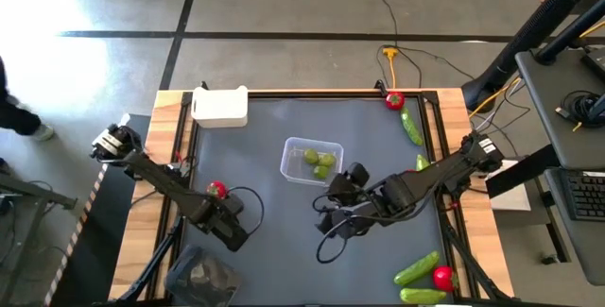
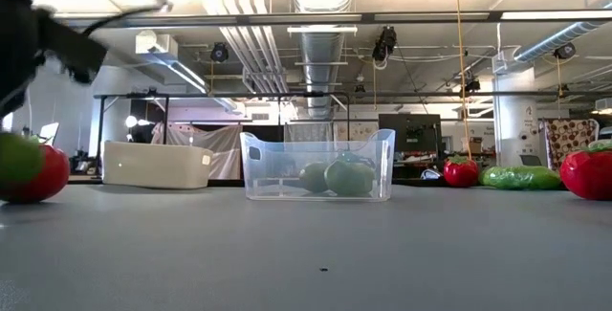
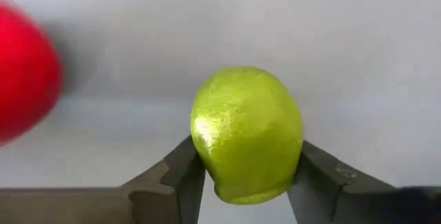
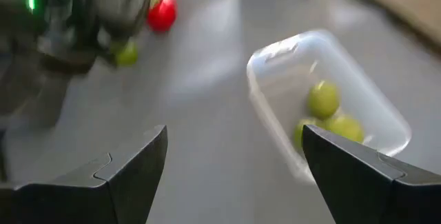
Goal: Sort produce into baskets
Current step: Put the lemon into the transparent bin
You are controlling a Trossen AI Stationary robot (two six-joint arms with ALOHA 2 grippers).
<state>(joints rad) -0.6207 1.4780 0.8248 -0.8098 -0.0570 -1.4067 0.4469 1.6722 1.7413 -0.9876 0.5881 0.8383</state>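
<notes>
My left gripper (image 3: pixel 247 177) is near the table's front left and is shut on a small round yellow-green fruit (image 3: pixel 247 133). The arm hides the fruit in the high view. A red tomato (image 1: pixel 217 190) lies on the mat just beside it. My right gripper (image 4: pixel 234 176) is open and empty at mid-table (image 1: pixel 331 211), just on the near side of the clear tub (image 1: pixel 312 159). The tub holds a few yellow-green fruits (image 4: pixel 324 100). The right wrist view also shows the left gripper's fruit (image 4: pixel 126 55). The white tub (image 1: pixel 220 106) stands at the far left. My left gripper pinches the yellow-green fruit between its two fingers, one on each side of the fruit's lower half (image 3: pixel 207 176). Most of the fruit stands out beyond the fingertips (image 3: pixel 180 176). I cannot tell whether it is clear of the mat.
A tomato (image 1: pixel 394 100) and a cucumber (image 1: pixel 411 127) lie at the far right, and another green piece (image 1: pixel 422 162) lies by the right arm. Two cucumbers (image 1: pixel 417 269) and a tomato (image 1: pixel 442 276) lie at the near right. A dark tray (image 1: pixel 200 274) sits at the near left.
</notes>
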